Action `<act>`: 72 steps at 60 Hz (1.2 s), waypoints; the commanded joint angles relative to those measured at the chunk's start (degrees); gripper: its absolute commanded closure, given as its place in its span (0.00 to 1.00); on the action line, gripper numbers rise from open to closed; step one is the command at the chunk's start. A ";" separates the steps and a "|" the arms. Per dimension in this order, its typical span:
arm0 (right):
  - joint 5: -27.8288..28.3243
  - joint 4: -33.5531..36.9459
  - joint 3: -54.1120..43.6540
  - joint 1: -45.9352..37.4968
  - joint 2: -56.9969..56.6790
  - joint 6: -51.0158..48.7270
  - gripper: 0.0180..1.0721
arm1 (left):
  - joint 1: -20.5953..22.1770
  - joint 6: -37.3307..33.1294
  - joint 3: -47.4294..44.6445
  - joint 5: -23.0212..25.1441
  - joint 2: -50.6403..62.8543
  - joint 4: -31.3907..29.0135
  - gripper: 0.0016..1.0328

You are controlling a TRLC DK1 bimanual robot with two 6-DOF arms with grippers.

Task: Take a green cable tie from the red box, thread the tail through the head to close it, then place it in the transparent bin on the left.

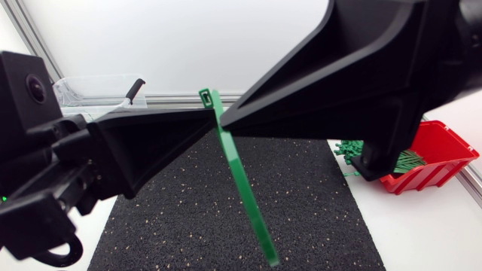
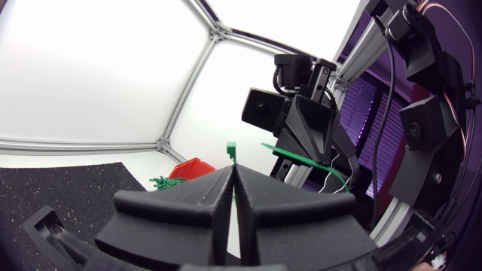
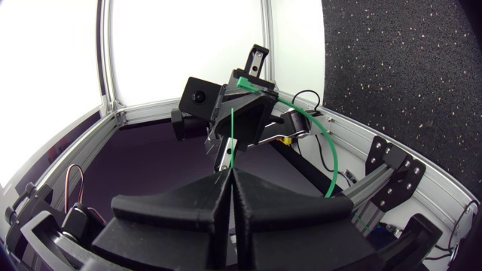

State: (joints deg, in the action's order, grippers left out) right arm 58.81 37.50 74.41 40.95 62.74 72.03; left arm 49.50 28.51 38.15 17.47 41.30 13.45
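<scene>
Smooth plastic tie, rough speckled mat

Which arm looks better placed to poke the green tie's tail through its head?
Probably the right. The left gripper pinches the cable tie just under its head, so it can hold that steady. The right gripper grips it near the tip of the tail, which is already bent round.

I see a white tabletop carrying a black speckled rubber mat at its middle, a red plastic box right of the mat, and a transparent plastic bin at far left.
</scene>
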 commanded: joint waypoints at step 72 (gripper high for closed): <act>-0.62 -4.01 -1.20 0.01 2.47 4.08 0.94 | -2.74 2.95 1.31 2.30 -0.17 -0.09 0.97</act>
State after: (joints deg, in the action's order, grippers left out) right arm 58.43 34.22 74.54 41.15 65.08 74.17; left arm 48.05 30.04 38.74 18.94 41.65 13.23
